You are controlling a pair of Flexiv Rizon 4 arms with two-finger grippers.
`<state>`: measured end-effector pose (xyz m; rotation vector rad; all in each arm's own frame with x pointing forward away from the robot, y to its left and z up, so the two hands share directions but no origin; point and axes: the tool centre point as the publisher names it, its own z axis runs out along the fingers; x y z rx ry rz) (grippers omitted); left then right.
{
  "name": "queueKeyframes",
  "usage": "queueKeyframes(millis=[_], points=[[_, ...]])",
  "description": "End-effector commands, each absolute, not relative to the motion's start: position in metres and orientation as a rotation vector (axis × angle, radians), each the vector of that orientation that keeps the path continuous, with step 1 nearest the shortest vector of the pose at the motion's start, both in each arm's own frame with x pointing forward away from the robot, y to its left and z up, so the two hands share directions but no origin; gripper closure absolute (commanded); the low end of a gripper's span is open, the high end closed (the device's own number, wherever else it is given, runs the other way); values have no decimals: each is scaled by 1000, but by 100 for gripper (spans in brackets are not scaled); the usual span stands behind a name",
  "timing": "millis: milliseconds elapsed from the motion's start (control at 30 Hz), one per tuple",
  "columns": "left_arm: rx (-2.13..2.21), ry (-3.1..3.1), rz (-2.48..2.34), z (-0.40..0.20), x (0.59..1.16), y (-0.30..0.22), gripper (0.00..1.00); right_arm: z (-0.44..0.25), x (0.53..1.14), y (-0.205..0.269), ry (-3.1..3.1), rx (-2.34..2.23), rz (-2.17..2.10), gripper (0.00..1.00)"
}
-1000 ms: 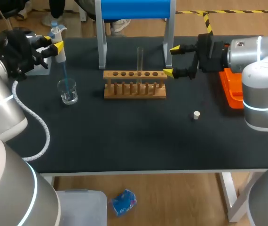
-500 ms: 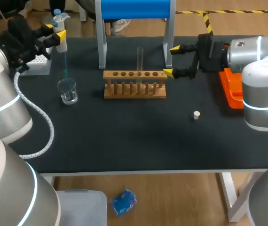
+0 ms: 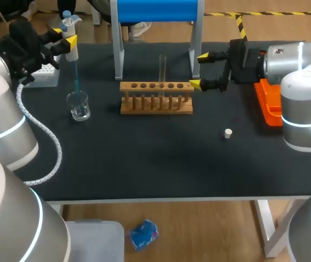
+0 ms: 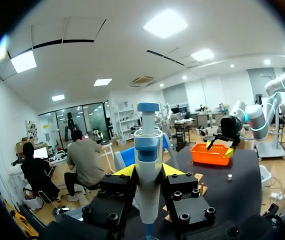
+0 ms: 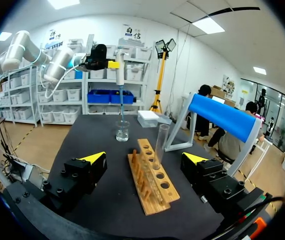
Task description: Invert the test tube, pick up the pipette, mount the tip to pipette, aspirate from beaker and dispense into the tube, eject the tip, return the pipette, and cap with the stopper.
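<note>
Your left gripper (image 3: pixel 63 46) is clamped on the pipette (image 3: pixel 70 48), one yellow-tipped finger on each side of its white body, and holds it upright with the blue plunger on top. From the rack (image 3: pixel 156 97) at the table's middle, the pipette is out at about 10 o'clock in the head view. Its blue tip (image 3: pixel 75 82) runs straight down into the mouth of the beaker (image 3: pixel 79 105), which stands at 9 o'clock from the rack, well apart from it. You cannot tell whether the tip's end meets the liquid. The tip box (image 3: pixel 45 73) lies near the beaker at its 11 o'clock, under your left arm. The test tube (image 3: pixel 162 68) stands upright, mouth up, in a hole toward the rack's middle. Your right gripper (image 3: pixel 198 70) hangs at 2 o'clock from the rack, just beside its right end, with its fingers spread wide and nothing between them. In its wrist view the rack and tube lie ahead of the gap. The stopper (image 3: pixel 228 133) lies alone on the black table (image 3: pixel 161 164) at 4 o'clock from the rack. The orange tray (image 3: pixel 267 103) is at 3 o'clock, partly under your right arm.
</note>
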<state>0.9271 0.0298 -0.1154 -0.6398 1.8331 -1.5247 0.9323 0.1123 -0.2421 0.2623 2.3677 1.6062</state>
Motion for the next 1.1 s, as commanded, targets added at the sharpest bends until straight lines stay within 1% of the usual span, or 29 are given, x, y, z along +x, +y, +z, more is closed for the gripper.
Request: queueKeyframes(millis=[33,467,700,1100], points=[[-636,1836,-1528,-115,928,31,100,-243,932,112,2366,262,1607,0],[-636,1836,-1528,-115,928,31,100,-243,932,112,2366,262,1607,0],[-604,1873,-1511,-68,926,10,100,-243,932,112,2366,262,1607,0],[-526,1958,-1560,20,952,-65,100,-243,932,112,2366,262,1607,0]])
